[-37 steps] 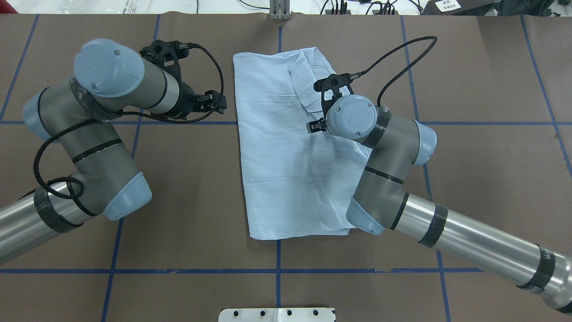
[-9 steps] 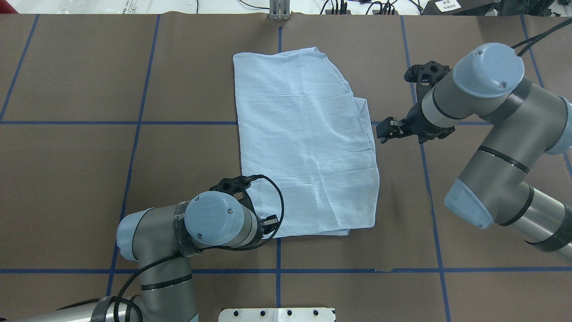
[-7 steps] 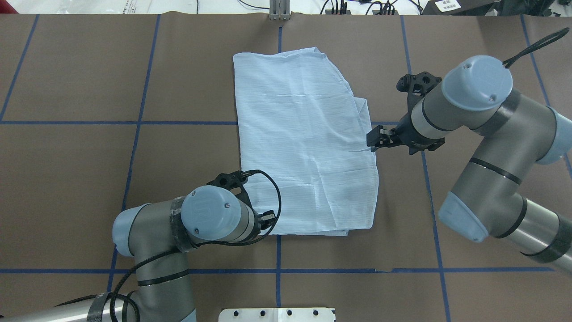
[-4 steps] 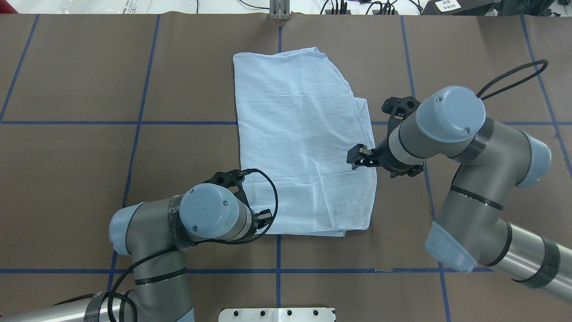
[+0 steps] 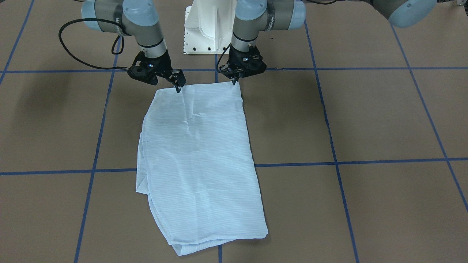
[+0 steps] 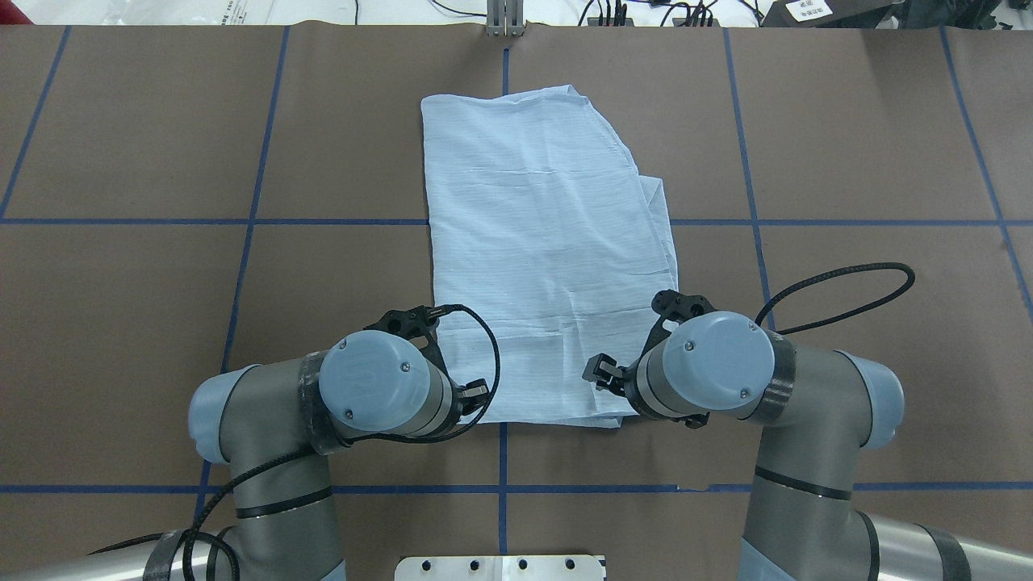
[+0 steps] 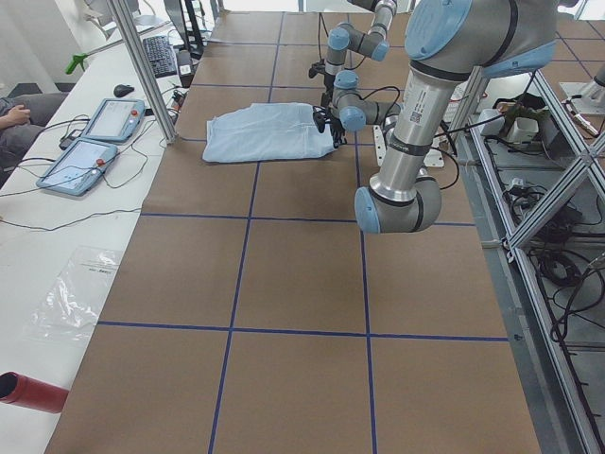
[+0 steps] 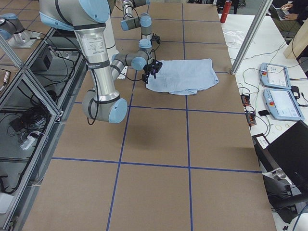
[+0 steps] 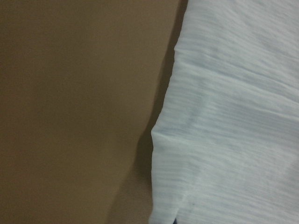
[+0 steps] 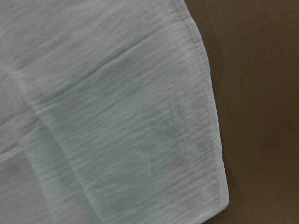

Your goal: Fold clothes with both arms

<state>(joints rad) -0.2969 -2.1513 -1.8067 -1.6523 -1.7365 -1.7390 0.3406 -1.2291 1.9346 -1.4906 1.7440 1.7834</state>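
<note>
Shirt [image 6: 549,258]: light blue, finely striped, folded into a long rectangle. It lies flat at the middle of the brown surface [image 6: 161,282], across the blue tape grid, long axis pointing away from the robot. One layer sticks out along its right edge.

Both arms are bent sharply at the elbow and tucked close to the white pedestal base [image 5: 204,29], wrists pointing down at the shirt's near hem.

Left hand [image 5: 236,82]: tips sit on the near left corner of the shirt, touching the cloth. It is clenched on the cloth. Its wrist camera shows only the shirt's edge against the surface.

Right hand [image 5: 179,87]: over the near right corner, fingers [image 6: 599,373] look parted, released, nothing between them. One tip hovers above the hem in the front view.
</note>
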